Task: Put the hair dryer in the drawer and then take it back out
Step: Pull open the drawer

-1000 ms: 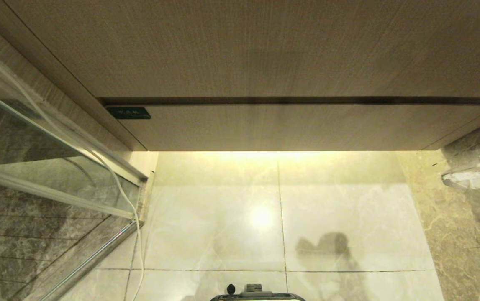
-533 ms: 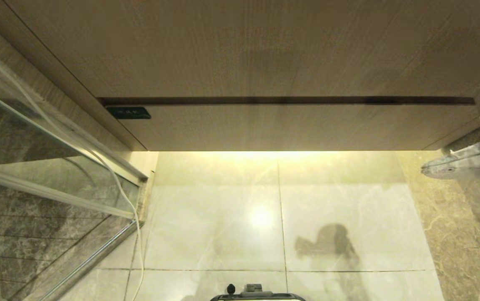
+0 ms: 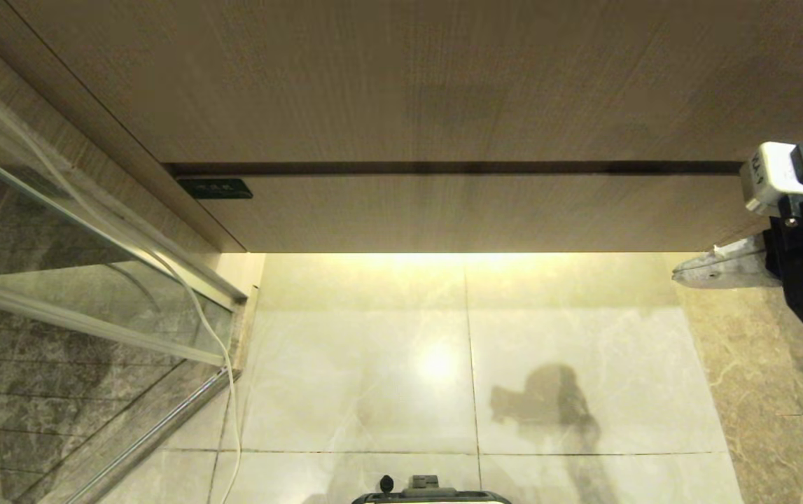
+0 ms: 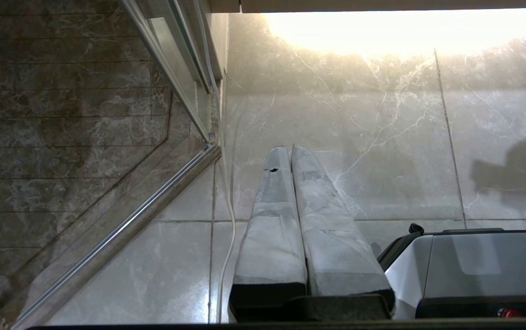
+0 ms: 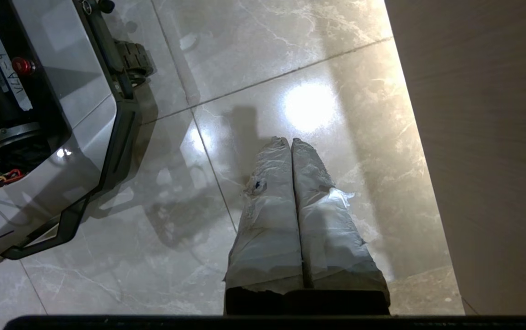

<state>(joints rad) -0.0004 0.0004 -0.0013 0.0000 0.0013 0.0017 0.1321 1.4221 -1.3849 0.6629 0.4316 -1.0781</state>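
Head view: found the right gripper [image 3: 682, 274] at the right edge, taped fingers [image 3: 723, 266] pressed together and pointing across the scene, nothing between them. Placed the drawer [image 3: 471, 213] ahead of and just above those tips, near them; could not tell contact. Saw the drawer closed, its front flush under a dark gap, with the taller panel [image 3: 401, 77] beyond that gap. Noted pale floor [image 3: 373, 364] below the gripper and a glass door [image 3: 58, 280] far off past the drawer's other end.

Left wrist view: found the left gripper [image 4: 290, 149] clenched too, fingers side by side, empty, hanging over the floor. Saw a white cord [image 4: 230, 220] just beside the fingers and the robot base [image 4: 473, 270] on their other side. Caught only a wood edge far ahead of the tips.

Right wrist view: confirmed the right fingers closed on nothing, above the floor. Saw a wood front [image 5: 487, 137] close alongside them, apart from them; could not tell whether drawer or panel. Saw the base on the opposite side.
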